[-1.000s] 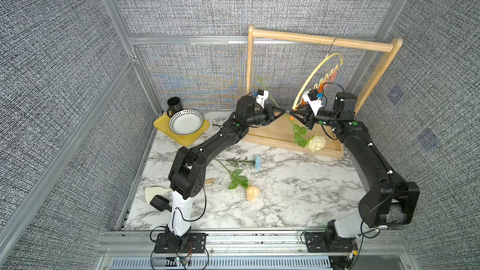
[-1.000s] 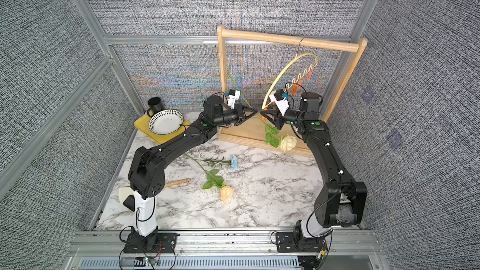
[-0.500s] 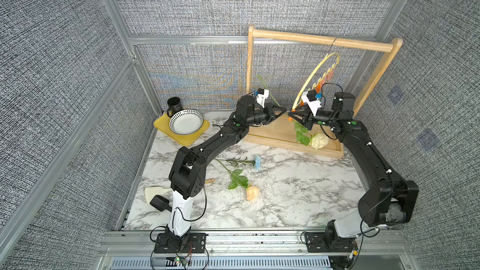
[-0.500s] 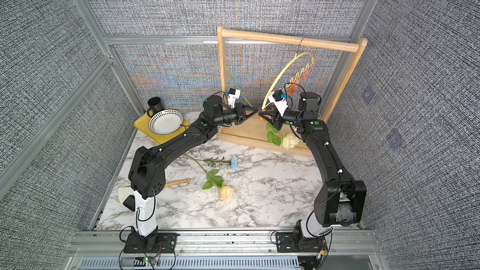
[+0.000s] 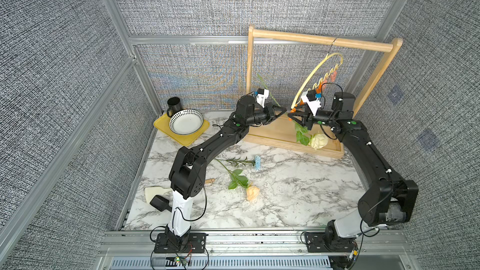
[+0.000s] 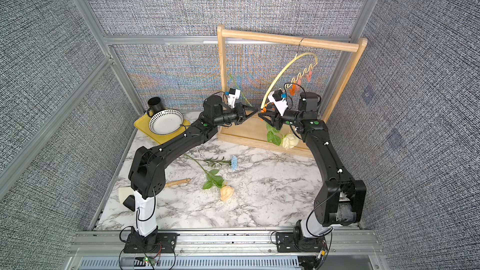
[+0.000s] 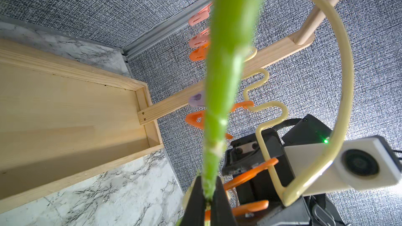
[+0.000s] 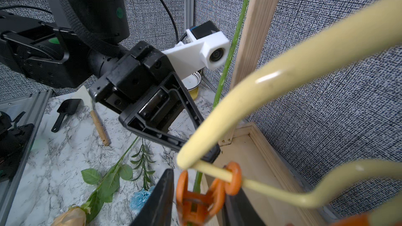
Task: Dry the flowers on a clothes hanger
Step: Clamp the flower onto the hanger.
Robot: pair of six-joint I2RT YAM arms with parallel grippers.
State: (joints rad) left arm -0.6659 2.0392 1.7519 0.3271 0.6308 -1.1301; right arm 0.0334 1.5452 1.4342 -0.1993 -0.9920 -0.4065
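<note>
Your left pincer [image 7: 207, 180] is clamped tight on the green stem [image 7: 219, 83]. Your right pincer [image 8: 200, 192] straddles the orange clip [image 8: 195, 203] on the hanger [image 8: 282, 77]; you cannot tell whether it squeezes. The cream rose [image 5: 319, 141] hangs right of centre in a top view.

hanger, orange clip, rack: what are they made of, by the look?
Clothes hanger: pale yellow, smooth, with a glossy highlight; likely plastic or coated wire, cannot tell which. Orange clip: moulded plastic, slightly translucent at the edges. Rack: bare light wood, with visible grain and screw heads at the joints.
</note>
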